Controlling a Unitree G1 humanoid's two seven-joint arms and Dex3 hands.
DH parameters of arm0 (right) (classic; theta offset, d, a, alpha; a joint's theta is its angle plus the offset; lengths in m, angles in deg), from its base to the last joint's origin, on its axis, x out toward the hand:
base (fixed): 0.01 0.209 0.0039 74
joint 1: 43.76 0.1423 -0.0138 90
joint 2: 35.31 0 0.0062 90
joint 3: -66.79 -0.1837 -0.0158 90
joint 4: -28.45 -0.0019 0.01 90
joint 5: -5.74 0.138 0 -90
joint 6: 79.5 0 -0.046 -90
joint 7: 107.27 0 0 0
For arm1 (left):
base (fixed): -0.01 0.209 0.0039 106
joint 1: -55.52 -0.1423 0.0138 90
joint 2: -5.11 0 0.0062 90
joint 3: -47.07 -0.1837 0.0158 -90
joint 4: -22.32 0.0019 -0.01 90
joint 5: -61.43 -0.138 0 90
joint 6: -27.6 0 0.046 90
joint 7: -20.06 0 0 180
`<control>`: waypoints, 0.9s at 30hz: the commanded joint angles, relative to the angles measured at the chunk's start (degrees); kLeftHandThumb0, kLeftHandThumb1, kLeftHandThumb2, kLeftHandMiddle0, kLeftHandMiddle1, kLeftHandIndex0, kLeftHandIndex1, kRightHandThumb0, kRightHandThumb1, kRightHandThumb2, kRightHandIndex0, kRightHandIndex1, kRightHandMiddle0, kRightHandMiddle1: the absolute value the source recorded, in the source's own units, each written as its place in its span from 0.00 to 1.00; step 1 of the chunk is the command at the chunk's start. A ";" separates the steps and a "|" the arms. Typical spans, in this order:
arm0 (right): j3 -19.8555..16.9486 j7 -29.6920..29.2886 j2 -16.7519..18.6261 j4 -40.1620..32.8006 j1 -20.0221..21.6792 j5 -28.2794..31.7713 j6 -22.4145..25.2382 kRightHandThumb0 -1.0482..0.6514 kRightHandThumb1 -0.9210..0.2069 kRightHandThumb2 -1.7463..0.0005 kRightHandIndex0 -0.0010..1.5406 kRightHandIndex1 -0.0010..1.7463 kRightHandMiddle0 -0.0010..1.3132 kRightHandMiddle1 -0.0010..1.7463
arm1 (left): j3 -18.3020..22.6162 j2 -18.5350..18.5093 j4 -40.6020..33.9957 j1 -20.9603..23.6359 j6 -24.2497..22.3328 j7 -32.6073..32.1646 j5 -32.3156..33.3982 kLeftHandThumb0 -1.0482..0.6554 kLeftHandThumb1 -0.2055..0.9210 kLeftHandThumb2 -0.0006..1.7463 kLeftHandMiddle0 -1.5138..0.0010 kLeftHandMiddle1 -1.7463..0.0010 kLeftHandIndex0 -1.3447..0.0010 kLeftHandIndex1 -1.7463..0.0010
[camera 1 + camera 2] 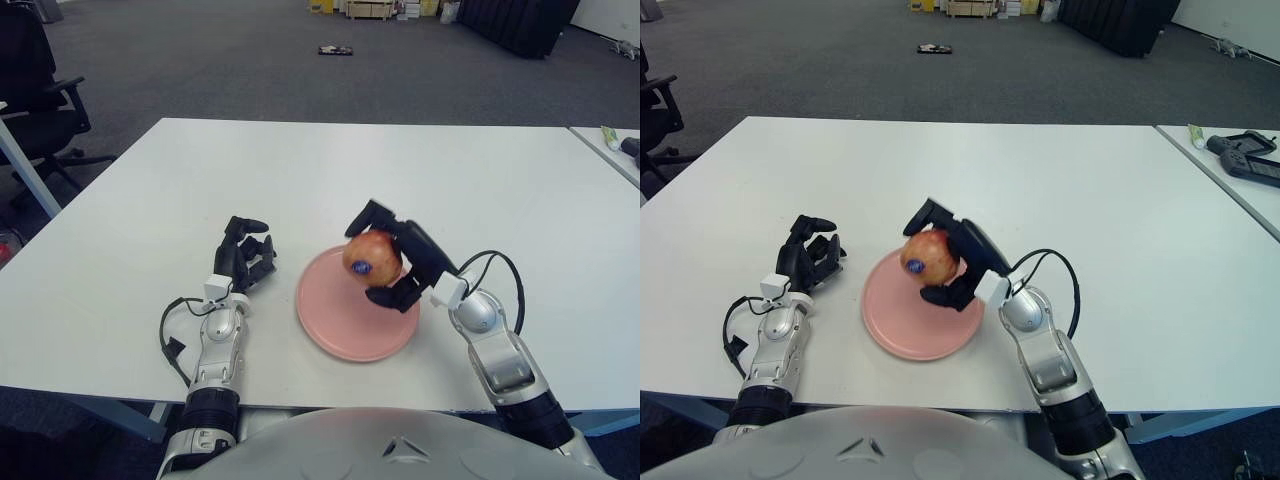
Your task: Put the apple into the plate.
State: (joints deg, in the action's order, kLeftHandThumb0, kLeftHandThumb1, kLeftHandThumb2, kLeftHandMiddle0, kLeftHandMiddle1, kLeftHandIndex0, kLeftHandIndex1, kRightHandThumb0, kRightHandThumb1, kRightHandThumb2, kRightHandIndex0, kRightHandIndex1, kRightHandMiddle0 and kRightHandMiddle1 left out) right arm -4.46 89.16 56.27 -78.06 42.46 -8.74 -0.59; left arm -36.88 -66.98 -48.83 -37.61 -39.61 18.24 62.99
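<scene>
A red and yellow apple (371, 259) with a small blue sticker is held over the pink plate (340, 320), above its middle. My right hand (392, 262) is shut on the apple, its black fingers wrapped around the top and underside; whether the apple touches the plate I cannot tell. The right forearm reaches in from the lower right. To the left of the plate is my left hand (246, 255), its fingers curled and holding nothing.
The plate lies near the front edge of a white table (300, 170). A second table with a dark device (1245, 160) and a green-tipped tube (1196, 133) stands at the far right. An office chair (35, 100) is at the far left.
</scene>
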 commanded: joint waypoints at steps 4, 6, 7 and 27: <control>3.53 3.88 -1.20 -0.20 1.05 -0.84 0.10 0.62 0.81 0.07 0.58 0.93 0.47 1.00 | -0.34 -0.23 0.35 0.44 1.12 -0.08 -0.38 0.38 0.70 0.56 0.52 0.00 0.70 0.00; 4.66 4.42 -2.07 -0.38 1.47 -3.72 0.66 0.62 0.81 0.07 0.57 0.93 0.47 1.00 | -0.38 -0.18 0.48 0.46 1.24 -0.27 -0.53 0.38 0.70 0.56 0.51 0.00 0.70 0.00; 5.11 4.49 -2.32 -0.36 1.62 -4.96 0.78 0.62 0.81 0.07 0.57 0.93 0.47 1.00 | -0.39 -0.16 0.52 0.47 1.26 -0.32 -0.54 0.38 0.70 0.56 0.52 0.00 0.70 0.00; 9.71 -2.98 -1.96 4.61 3.60 -27.55 1.78 0.62 0.76 0.09 0.54 0.95 0.43 1.00 | -0.36 0.15 0.63 0.35 1.25 0.01 0.77 0.38 0.72 0.55 0.57 0.00 0.71 0.00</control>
State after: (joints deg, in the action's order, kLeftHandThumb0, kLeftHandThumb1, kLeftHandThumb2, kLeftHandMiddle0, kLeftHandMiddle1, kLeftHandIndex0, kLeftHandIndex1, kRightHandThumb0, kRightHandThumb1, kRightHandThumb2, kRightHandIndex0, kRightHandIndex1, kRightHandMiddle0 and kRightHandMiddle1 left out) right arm 5.22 87.81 54.45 -73.67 44.14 -33.79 0.83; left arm -37.27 -66.80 -48.24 -37.61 -38.55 18.65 64.00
